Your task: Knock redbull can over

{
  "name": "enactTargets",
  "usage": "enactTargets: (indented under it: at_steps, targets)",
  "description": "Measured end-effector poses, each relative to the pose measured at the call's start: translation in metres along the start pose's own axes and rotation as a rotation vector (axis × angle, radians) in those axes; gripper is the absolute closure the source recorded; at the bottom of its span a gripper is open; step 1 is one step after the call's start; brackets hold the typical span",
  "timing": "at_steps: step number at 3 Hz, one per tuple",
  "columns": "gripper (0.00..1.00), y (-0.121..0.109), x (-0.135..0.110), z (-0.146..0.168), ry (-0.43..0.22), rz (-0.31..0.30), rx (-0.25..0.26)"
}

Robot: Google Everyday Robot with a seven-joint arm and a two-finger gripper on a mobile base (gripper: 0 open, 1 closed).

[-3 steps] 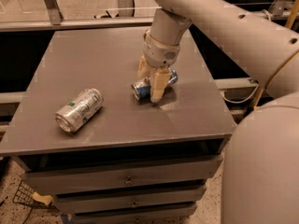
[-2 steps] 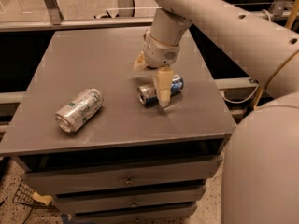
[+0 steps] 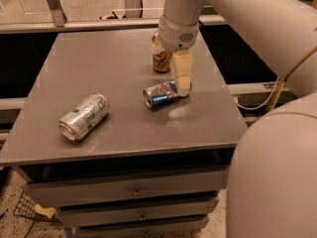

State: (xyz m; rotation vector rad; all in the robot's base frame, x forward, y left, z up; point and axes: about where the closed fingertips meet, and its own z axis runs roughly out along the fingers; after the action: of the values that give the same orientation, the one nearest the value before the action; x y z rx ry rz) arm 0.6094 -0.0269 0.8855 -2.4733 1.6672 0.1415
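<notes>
**Redbull can (image 3: 161,94) down on the grey table (image 3: 124,143)**

Nearest, on the left, a silver-and-green can (image 3: 84,116) lies on its side. Further back the redbull can lies flat at mid-table. The gripper (image 3: 181,74) is at its right end, wide open. Behind stands an orange-gold can (image 3: 160,58).

- Dark grey counter (image 3: 114,58), flat matte top, soft light sheen near its right front.
- Stacked drawers (image 3: 124,190) under the top, each with a small knob in the middle.
- Speckled floor (image 3: 9,192) at lower left; black wire mesh (image 3: 26,208) lying on it by the counter's corner.
- Pale rail (image 3: 94,25) running along behind the counter; slanted metal post (image 3: 52,4) rising from it at upper left.
- Dark gaps either side of the counter.
- Yellow cable (image 3: 278,87) at right.
- Gripper (image 3: 181,76) hangs over the counter's right-centre.
</notes>
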Motion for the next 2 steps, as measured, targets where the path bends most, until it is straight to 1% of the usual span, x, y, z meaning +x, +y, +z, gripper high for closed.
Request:
enactTargets:
  at_steps: [1, 2]
  targets:
    - [0.0, 0.008, 0.019, -0.027, 0.077, 0.066, 0.037]
    - [0.0, 0.034, 0.053, -0.043, 0.108, 0.184, 0.058]
